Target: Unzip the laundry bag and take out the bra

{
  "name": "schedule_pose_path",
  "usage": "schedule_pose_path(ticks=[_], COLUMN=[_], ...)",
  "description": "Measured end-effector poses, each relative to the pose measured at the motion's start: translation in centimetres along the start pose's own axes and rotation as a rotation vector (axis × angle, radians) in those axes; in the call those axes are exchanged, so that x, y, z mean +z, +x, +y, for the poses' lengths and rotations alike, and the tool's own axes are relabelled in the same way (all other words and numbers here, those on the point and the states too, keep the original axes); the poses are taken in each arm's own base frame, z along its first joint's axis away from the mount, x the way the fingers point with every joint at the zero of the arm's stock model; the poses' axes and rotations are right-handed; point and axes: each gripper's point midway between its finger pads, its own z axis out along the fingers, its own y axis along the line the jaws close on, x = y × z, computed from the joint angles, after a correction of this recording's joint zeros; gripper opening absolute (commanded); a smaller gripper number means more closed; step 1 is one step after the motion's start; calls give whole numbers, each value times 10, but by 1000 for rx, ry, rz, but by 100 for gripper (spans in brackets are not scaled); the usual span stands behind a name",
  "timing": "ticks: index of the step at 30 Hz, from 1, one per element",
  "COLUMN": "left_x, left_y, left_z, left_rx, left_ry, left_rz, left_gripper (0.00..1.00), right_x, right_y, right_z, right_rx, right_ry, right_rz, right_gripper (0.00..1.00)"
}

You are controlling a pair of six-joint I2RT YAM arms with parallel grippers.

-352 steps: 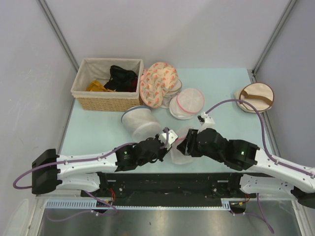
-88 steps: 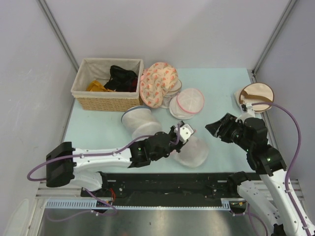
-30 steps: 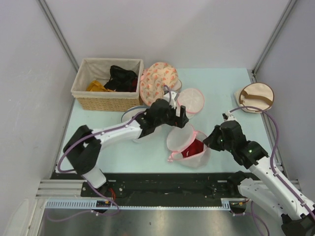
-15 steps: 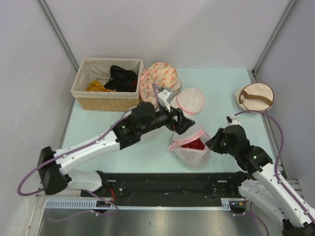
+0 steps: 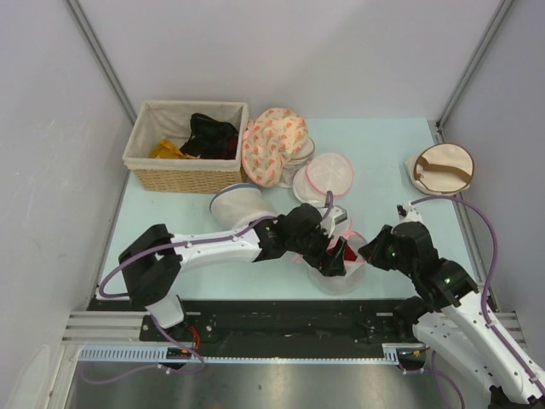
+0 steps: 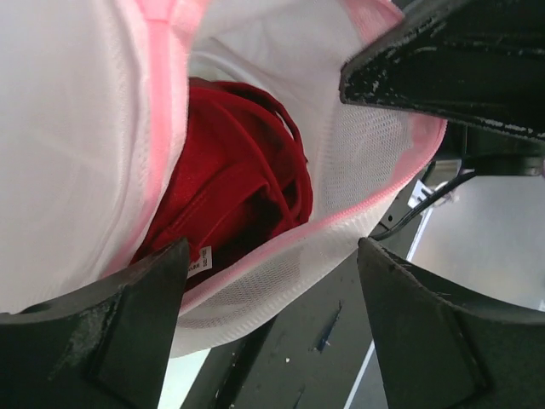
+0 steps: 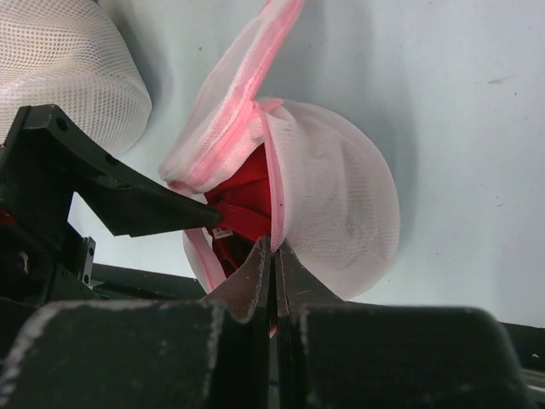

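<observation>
The bench (image 5: 383,162) carries the laundry bag (image 7: 341,204) near its front edge, between the two arms. Its pink-zipped mouth gapes, so the unzipping looks done. The red bra (image 6: 230,187) sits bunched inside, not yet out. The right pincer (image 7: 272,247) is clamped on the mesh at the rim, I'd say to prop the mouth open and steady. The left pincer (image 6: 271,251) hangs at the opening with jaws spread, gripping nothing, seemingly lined up to reach in.

Probably a lab: grey-panelled enclosure (image 5: 298,51), table (image 5: 387,162).
</observation>
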Motion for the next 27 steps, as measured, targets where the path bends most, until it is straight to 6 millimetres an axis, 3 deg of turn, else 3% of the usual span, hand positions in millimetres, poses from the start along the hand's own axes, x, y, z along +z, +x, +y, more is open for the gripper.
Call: schedule_pose_path(ticks=[8, 14, 19, 23, 27], left_x=[4, -1, -31, -53, -40], left_y=[6, -3, -32, -65, -84], left_z=[1, -4, -26, -35, -27], left_rx=[13, 4, 7, -25, -91], left_ry=[-20, -13, 46, 82, 49], left_rz=[33, 5, -88, -201, -239], left_gripper=[83, 83, 77, 56, 49], right_x=[0, -2, -2, -2, -2], right_y=[0, -1, 0, 0, 0], right_z=[-1, 0, -1, -1, -1], right_rx=[0, 1, 0, 0, -1], right_ry=[6, -3, -1, 0, -1], right_rz=[-3, -11, -8, -7, -5], right_gripper=[0, 0, 0, 0, 0])
